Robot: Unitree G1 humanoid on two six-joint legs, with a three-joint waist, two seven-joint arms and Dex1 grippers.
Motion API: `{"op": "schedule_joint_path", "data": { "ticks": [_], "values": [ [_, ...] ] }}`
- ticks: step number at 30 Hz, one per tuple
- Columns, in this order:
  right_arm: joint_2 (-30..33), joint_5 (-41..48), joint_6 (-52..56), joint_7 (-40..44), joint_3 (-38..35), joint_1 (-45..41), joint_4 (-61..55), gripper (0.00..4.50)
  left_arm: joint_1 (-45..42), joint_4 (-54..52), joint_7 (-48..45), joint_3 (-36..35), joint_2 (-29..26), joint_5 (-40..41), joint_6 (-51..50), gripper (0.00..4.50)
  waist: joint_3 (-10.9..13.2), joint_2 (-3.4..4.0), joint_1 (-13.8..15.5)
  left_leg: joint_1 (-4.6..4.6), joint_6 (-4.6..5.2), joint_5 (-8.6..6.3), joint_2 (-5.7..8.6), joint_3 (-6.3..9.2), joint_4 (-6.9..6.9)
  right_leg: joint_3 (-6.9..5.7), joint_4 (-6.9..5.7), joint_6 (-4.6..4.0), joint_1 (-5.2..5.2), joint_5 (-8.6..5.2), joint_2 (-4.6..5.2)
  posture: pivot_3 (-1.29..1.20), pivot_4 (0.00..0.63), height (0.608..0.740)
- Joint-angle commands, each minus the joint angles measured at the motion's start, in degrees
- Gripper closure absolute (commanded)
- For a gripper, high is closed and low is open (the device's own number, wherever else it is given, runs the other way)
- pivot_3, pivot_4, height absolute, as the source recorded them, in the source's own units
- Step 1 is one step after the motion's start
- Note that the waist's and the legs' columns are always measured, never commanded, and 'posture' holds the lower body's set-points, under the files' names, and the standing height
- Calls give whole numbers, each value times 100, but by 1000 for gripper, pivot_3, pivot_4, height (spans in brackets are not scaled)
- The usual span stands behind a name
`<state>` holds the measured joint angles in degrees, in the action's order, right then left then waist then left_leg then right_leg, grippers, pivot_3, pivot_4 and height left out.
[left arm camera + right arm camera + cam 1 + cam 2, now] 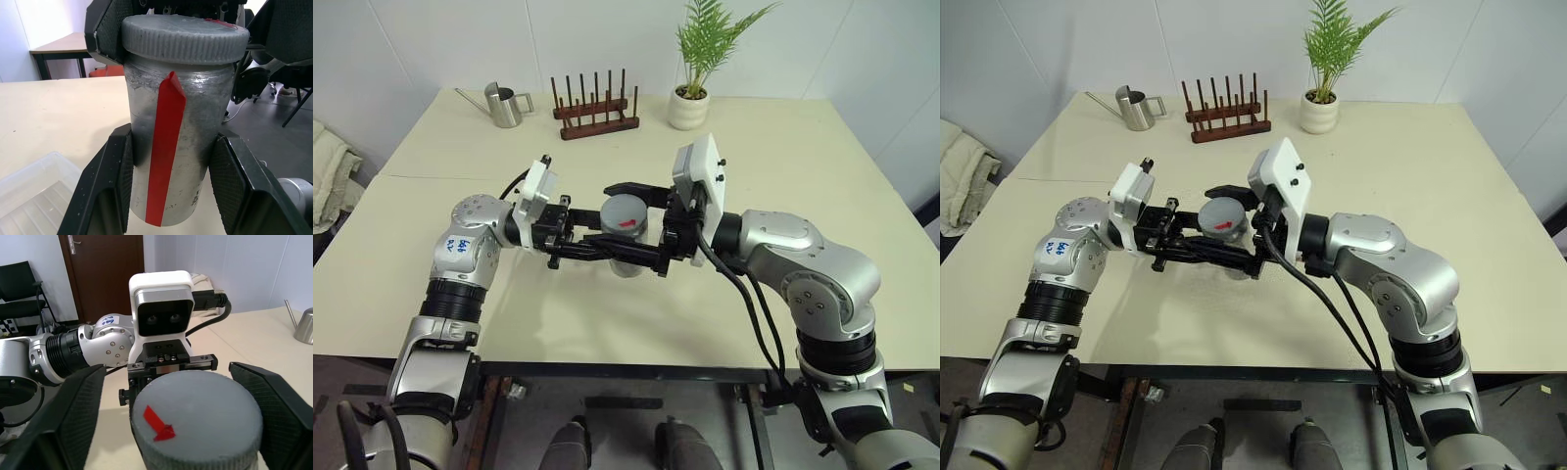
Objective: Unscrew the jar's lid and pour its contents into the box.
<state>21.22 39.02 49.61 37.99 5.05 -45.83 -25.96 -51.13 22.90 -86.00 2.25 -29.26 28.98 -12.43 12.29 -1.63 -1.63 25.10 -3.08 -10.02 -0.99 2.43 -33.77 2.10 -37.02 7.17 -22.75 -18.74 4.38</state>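
From the left eye view I have the jar (625,257) held up off the table (803,157), clamped in my left gripper (636,257), whose black fingers reach in from the robot's left and close on the jar's body. The lid (625,214) sits on top, red mark up. My right gripper (644,220) comes in level from the opposite side at lid height, one finger beyond the lid and one on the near side.

The right eye view shows the same pairing: lid (1222,215) between the two wrists, the jar's long axis upright, crosswise to both grippers.

In the left wrist view the jar (176,147) stands straight ahead between my left fingers (115,181), both pads pressed to its sides, red stripe facing the camera. The lid (185,36) is still fully seated. The clear box (34,196) lies low and off to one side of this hand, on the table.

In the right wrist view the lid (195,413) is directly ahead of my right hand and centred, but the pads (73,411) stand wide of its rim on both sides, not touching.

I judge the next twist depends on that gap: the right hand is placed around the lid and needs only to close square on the rim, turning about the jar's upright axis while the left holds firm.
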Motion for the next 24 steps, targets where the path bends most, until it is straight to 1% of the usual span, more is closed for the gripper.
{"op": "schedule_joint_path", "data": {
  "ticks": [1, 15, 24],
  "values": [
    [-86, 94, -300, 149, 75, -233, -322, 306, -58, -124, -195, 30, -41, -11, -118, 2662, 0, 0, -3, -1, 0, 0, 0, 0, 0, 0, -1, 0, 0, 0, 0, 0, 150, 740],
    [-60, -359, -540, 40, 270, -242, 36, 306, 100, -645, -145, 49, -131, 41, -428, 2662, 0, 0, -5, -2, 0, 0, 0, 1, -1, 0, -3, 0, 0, 0, -1, 0, 150, 740],
    [-122, -464, -572, -85, 165, -223, 321, 306, 326, -1065, -12, -50, -235, 105, -506, 2662, 0, 0, -8, -1, 0, 0, 0, 1, -1, 0, -3, 0, 0, 0, -1, 0, 150, 740]
  ]
}}
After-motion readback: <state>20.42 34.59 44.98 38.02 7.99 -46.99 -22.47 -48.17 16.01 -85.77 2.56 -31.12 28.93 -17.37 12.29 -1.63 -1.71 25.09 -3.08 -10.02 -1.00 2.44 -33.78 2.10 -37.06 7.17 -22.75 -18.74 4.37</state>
